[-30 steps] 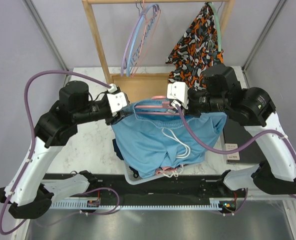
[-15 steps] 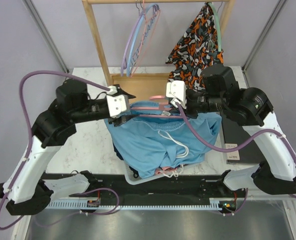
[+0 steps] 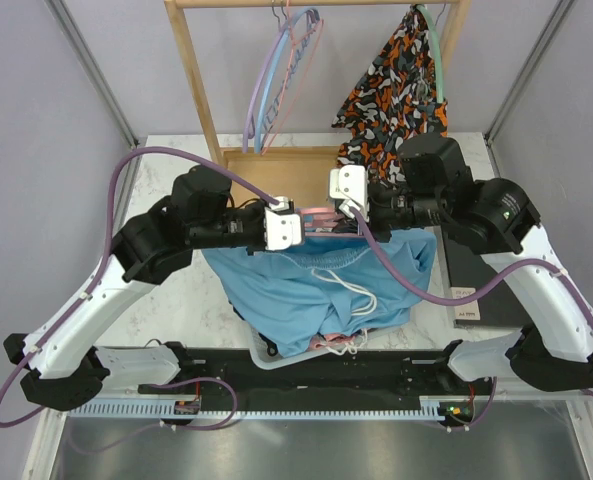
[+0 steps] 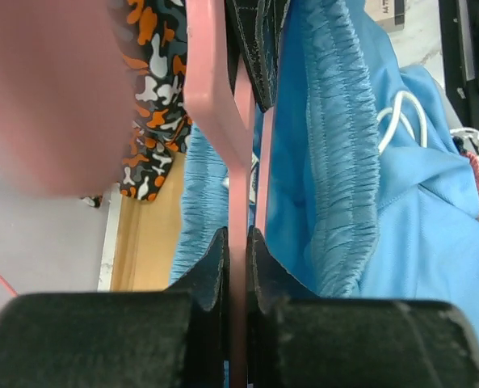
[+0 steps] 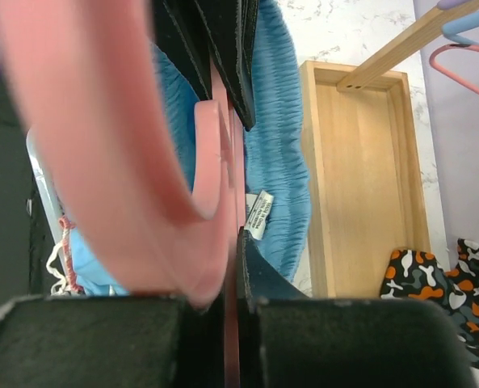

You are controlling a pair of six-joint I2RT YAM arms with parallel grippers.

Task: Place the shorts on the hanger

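Pale marble covers the counter [image 3: 181,295], which sits between plain grey-lilac walls. Held up over its middle are the sky-blue shorts [image 3: 296,290]. Their gathered waistband is bunched at the top between the two arms, and the legs drape down over the rim of a clear bin [image 3: 264,352] at the near edge. A white drawstring [image 3: 348,285] loops down the front of the cloth.

The pink hanger [image 3: 314,212] lies across the top of the waistband. Seen from the left wrist, one thin pink bar runs along with blue cloth on both sides of it, the ruched waistband standing apart from it on the right. The left fingers [image 4: 208,271] are clamped together on a pink strip of the hanger, with no gap showing beside it. The right fingers [image 5: 265,271] are likewise pressed tight on the hanger, near its thick curved part. A small white label [image 5: 259,214] of the shorts shows just beyond them. The two pairs of fingers grip the hanger close to each other, tips facing.

Behind the shorts a shallow wooden box [image 3: 276,165] stands on the counter at the foot of a wooden rack [image 3: 194,75]. From its rail hang lilac, blue and pink spare hangers [image 3: 276,80] on the left. On the right hangs an orange, black and white patterned garment [image 3: 396,85] on a mint-green hanger [image 3: 434,35]. A dark flat object [image 3: 471,275] lies on the counter by the right arm.
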